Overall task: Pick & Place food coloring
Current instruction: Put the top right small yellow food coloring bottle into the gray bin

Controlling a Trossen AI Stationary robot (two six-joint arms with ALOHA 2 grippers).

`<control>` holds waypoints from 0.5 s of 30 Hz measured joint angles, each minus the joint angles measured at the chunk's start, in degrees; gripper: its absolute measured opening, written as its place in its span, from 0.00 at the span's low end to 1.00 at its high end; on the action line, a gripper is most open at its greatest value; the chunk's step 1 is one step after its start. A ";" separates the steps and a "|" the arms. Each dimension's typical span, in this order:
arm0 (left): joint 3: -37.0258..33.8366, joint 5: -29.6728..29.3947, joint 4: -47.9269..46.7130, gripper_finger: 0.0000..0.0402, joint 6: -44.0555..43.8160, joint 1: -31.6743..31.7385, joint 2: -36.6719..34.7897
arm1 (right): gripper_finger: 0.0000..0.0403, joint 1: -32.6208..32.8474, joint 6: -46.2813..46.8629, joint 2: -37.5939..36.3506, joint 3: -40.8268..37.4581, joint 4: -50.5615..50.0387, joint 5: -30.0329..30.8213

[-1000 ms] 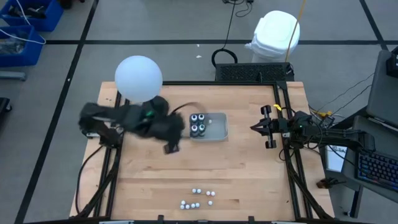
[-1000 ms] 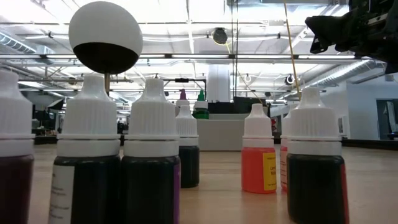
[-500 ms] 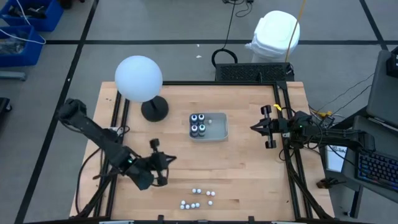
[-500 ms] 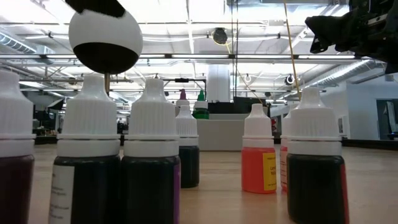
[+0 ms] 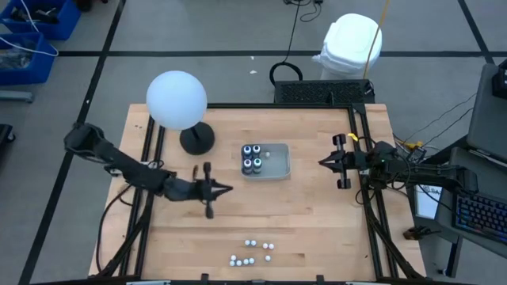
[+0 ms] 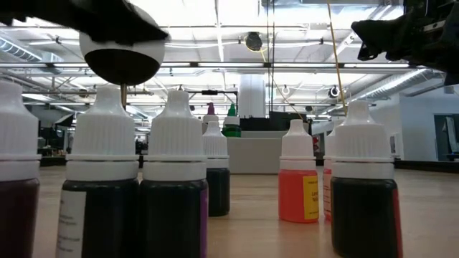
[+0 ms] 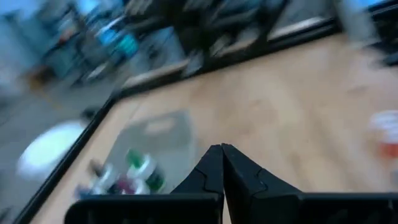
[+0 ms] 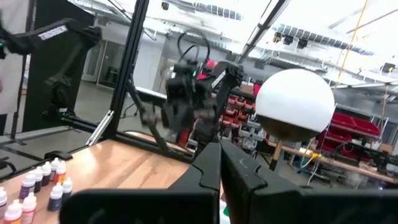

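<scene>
High view: left tool (image 5: 227, 189), tips together, empty, hovering between tray (image 5: 277, 166) holding four jars (image 5: 252, 157) and loose bottles (image 5: 252, 252) awaiting pickup; right tool (image 5: 323, 162) together, waiting.

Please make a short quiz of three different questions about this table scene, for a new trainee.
1. True or false: the clear tray already holds some food coloring jars.
2. Where do the small white-capped bottles stand?
A. inside the tray
B. loose, near the table's front edge
C. under the round lamp
3. Fill in: the left gripper has its fingers ____ and holds nothing.

Key:
1. True.
2. B.
3. Shut. The right gripper waits at the table's right side, also shut.
</scene>
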 joint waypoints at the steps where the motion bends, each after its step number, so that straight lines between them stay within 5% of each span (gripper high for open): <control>1: -0.62 2.42 0.22 0.01 1.76 -0.34 -2.60 | 0.00 0.00 0.24 0.01 0.01 -0.44 0.00; 5: -4.75 3.54 1.27 0.01 5.03 -1.61 -14.47 | 0.00 0.00 0.39 0.01 0.01 -1.71 0.02; 9: -10.87 3.79 3.42 0.01 -3.33 0.20 -22.26 | 0.00 0.00 0.39 0.38 0.01 -2.66 0.00; 15: -18.98 1.82 13.96 0.01 -10.04 -1.50 -19.11 | 0.00 0.00 2.74 1.59 0.01 -2.72 0.04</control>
